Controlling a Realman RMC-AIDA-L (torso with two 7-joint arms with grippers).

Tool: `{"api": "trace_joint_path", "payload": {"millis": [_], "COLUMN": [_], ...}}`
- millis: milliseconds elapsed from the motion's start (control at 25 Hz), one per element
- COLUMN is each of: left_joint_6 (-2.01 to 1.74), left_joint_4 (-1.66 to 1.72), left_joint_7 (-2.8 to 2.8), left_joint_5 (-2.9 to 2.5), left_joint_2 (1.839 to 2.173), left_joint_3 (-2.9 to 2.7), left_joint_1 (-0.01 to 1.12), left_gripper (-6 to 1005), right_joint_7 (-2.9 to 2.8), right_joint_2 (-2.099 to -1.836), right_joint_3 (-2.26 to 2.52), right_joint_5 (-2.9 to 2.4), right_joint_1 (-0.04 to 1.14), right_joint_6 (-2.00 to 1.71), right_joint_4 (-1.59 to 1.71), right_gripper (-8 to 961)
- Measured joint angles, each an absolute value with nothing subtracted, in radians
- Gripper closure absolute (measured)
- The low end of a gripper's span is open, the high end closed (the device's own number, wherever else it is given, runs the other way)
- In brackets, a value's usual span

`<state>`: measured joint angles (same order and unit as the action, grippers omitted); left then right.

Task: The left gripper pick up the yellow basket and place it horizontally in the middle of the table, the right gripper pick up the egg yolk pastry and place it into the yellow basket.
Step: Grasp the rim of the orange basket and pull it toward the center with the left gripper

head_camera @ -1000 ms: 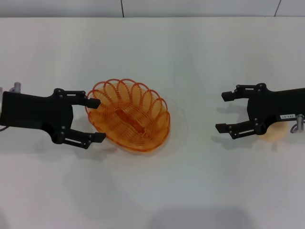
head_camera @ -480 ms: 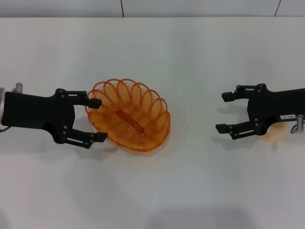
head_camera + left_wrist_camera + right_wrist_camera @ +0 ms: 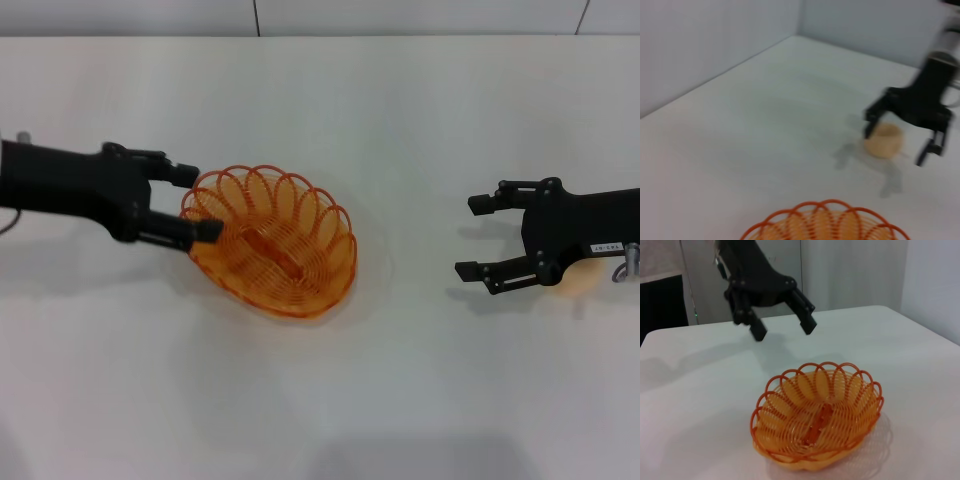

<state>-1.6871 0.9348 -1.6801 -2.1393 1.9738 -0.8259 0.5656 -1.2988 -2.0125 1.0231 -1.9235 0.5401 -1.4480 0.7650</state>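
The yellow basket (image 3: 272,240) stands upright on the white table (image 3: 400,120), a little left of the middle, its long axis slanting. My left gripper (image 3: 200,203) is open and empty at the basket's left rim; the right wrist view shows the left gripper (image 3: 784,331) raised above the table, apart from the basket (image 3: 817,420). My right gripper (image 3: 470,238) is open and empty at the right. The egg yolk pastry (image 3: 578,281) is mostly hidden under it. In the left wrist view the pastry (image 3: 883,141) sits on the table below the right gripper (image 3: 896,146), beyond the basket's rim (image 3: 825,225).
A grey wall (image 3: 715,45) runs along the table's far side and corner. Bare white tabletop lies between the basket and the right gripper and in front of both arms.
My left gripper has lifted and drawn toward the back, its fingers now higher at the basket's left rim. The basket has not moved. The right gripper has hardly shifted.
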Motion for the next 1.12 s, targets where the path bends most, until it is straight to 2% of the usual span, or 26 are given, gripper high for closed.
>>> {"api": "trace_joint_path", "payload": {"millis": [240, 520, 840, 1120], "left_joint_6": [-1.706, -1.683, -1.597, -1.472], "left_joint_4": [1.116, 1.135, 0.998, 0.868], "left_joint_7": [-2.012, -2.204, -2.25, -2.25], "left_joint_5": [-2.272, -2.471, -2.644, -2.686], "left_joint_2": [1.987, 1.974, 1.986, 2.005], "left_joint_3": [-0.826, -0.836, -0.865, -0.931], "left_joint_1": [0.598, 0.709, 0.839, 0.876], "left_gripper": [123, 124, 125, 152], "right_joint_7": [-1.289, -1.29, -1.289, -1.286], "right_joint_2": [-2.013, -2.013, -2.014, -2.014], "right_joint_3": [1.023, 1.019, 1.023, 1.023], "right_joint_5": [-1.92, -1.919, -1.908, -1.906], "right_joint_1": [0.538, 0.541, 0.546, 0.547], "right_joint_6": [-1.458, -1.458, -1.458, -1.459], "right_joint_4": [0.77, 0.773, 0.774, 0.776], "right_gripper": [78, 79, 78, 78]}}
